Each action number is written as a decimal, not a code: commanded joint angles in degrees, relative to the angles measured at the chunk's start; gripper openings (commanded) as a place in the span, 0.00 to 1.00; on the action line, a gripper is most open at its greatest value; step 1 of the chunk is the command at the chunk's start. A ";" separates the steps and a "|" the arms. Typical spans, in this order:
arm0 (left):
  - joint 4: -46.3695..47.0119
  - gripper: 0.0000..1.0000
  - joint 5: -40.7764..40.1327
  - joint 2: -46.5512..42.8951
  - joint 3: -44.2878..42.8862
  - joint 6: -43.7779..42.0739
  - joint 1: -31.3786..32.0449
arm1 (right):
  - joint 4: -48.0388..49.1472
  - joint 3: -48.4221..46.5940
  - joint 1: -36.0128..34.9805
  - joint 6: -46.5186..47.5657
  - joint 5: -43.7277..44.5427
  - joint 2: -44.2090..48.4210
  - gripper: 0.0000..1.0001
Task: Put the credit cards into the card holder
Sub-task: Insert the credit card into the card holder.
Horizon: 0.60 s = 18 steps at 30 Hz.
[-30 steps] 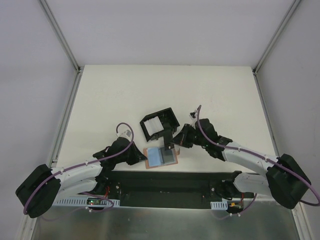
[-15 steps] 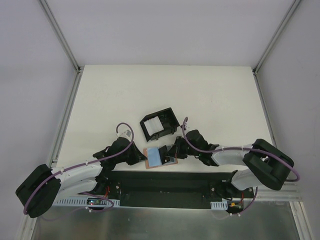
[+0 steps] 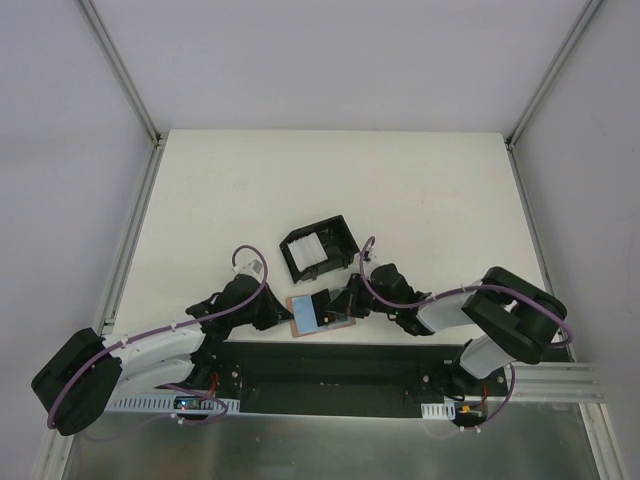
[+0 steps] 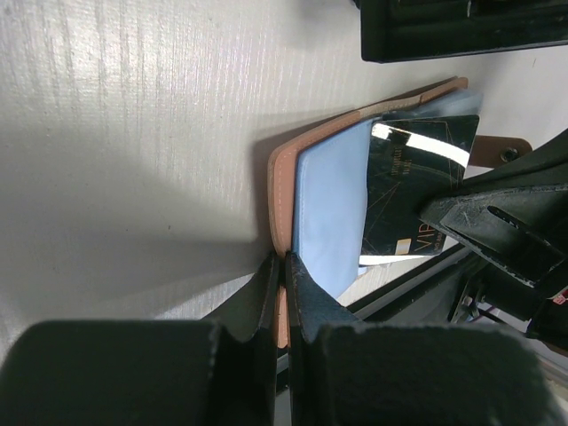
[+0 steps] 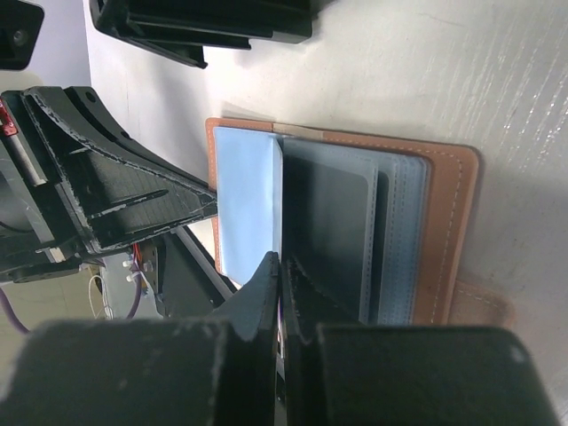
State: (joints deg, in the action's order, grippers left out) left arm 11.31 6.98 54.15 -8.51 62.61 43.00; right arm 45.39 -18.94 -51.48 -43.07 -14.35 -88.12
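Observation:
The tan card holder (image 3: 341, 323) lies open near the table's front edge, its tan rim (image 4: 277, 186) and stitched pockets (image 5: 448, 231) showing. My left gripper (image 3: 285, 318) is shut on the holder's near left edge (image 4: 284, 262). A light blue pocket panel covers the holder's left half (image 5: 247, 195). A dark grey credit card (image 4: 408, 195) lies over the right half, partly in a pocket (image 5: 324, 226). My right gripper (image 3: 345, 305) is shut on that card's near edge (image 5: 281, 259).
A black box frame with white pieces (image 3: 318, 250) (image 4: 461, 27) stands just behind the holder, close to both grippers. The black mounting rail (image 3: 330, 360) runs along the table's front edge right below the holder.
The right arm has folded inward and its gripper has come down and left onto the holder, carrying the dark card over it. The left arm has not moved.

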 commanded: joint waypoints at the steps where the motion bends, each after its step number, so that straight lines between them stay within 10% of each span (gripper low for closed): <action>1: -1.03 0.00 0.40 0.17 0.87 0.41 -0.38 | 2.25 0.57 -0.46 0.18 0.72 -0.92 0.00; 18: -1.38 0.00 0.31 1.57 -0.01 0.06 -0.38 | -4.87 -0.13 -1.60 -0.70 2.92 0.41 0.00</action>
State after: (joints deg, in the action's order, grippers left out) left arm 11.62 7.03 54.54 -8.51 62.67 43.00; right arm 43.07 -17.93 -52.05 -43.62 -12.62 -86.00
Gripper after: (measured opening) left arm 0.006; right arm 0.009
